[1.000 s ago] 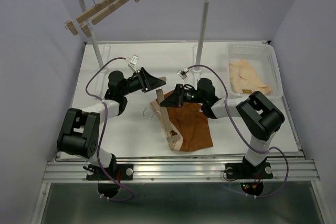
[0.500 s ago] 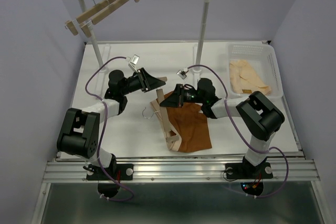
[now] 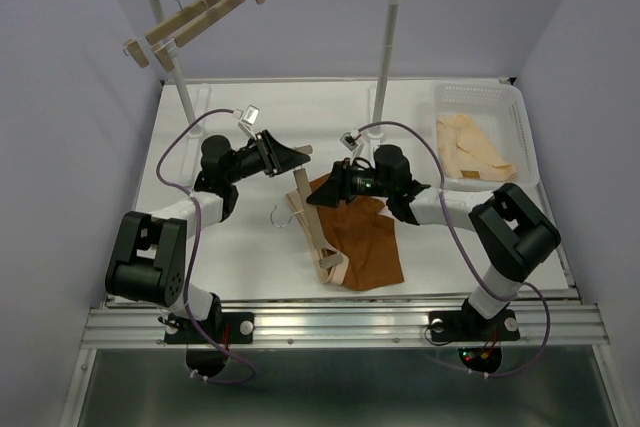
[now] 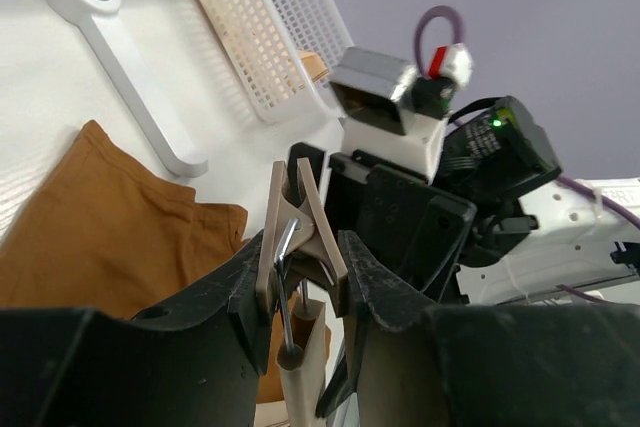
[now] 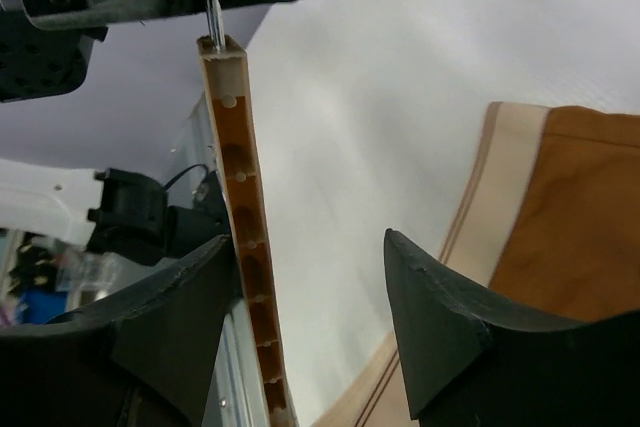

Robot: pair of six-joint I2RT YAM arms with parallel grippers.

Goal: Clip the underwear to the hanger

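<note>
On your white tabletop (image 3: 250,257), the rust-brown underwear (image 3: 368,247) lies flat at the centre of the top view, the wooden hanger (image 3: 312,231) slants along its left edge, your left tool (image 3: 299,156) pinches the hanger's upper clip (image 4: 300,222), and your right tool (image 3: 317,198) hovers spread open beside the bar.
</note>
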